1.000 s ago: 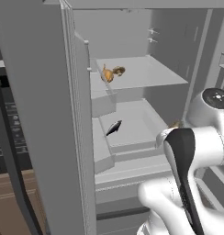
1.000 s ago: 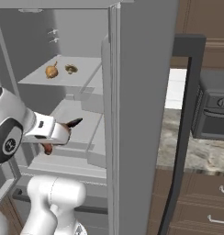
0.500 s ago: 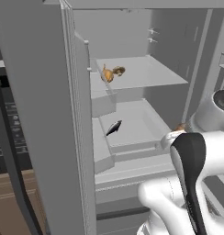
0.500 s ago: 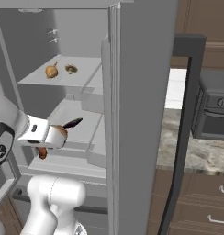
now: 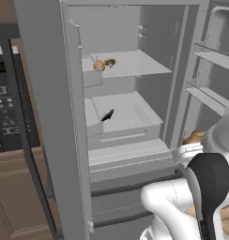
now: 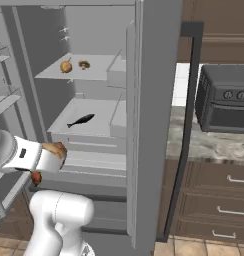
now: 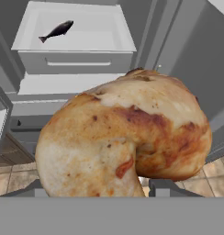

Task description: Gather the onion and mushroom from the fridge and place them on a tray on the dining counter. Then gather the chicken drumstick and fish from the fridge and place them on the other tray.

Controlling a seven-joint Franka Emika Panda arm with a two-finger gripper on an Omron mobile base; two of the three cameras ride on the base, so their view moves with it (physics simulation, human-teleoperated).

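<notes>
The fridge (image 5: 50, 117) stands with its doors open, interior shelves and a white drawer exposed. The chicken drumstick (image 7: 125, 137) sits directly in front of the hand camera, a large golden-brown piece mottled with darker red-brown patches, and it lies between the two dark fingertips (image 7: 162, 187) at the lower edge of that view. The fingers are set apart with the drumstick between them, gripping it. In the right base view the gripper (image 6: 53, 155) is outside the fridge, low at the left, in front of the lower compartment, with the drumstick (image 6: 55, 148) showing as a brown lump at the end of the white wrist. In the left base view the same piece (image 5: 194, 137) shows at the right, just above the arm's dark joint. The fish (image 7: 56, 30) lies flat in the white drawer, dark and slim, alone on the drawer floor; it is also seen in the left base view (image 5: 107, 115) and the right base view (image 6: 80, 120). On the shelf above, the onion (image 6: 66, 66) and the mushroom (image 6: 84, 64) rest near one another, apart from the shelf edge. A dark countertop oven (image 6: 224, 100) sits on the stone counter (image 6: 204, 142) to the right of the fridge.
</notes>
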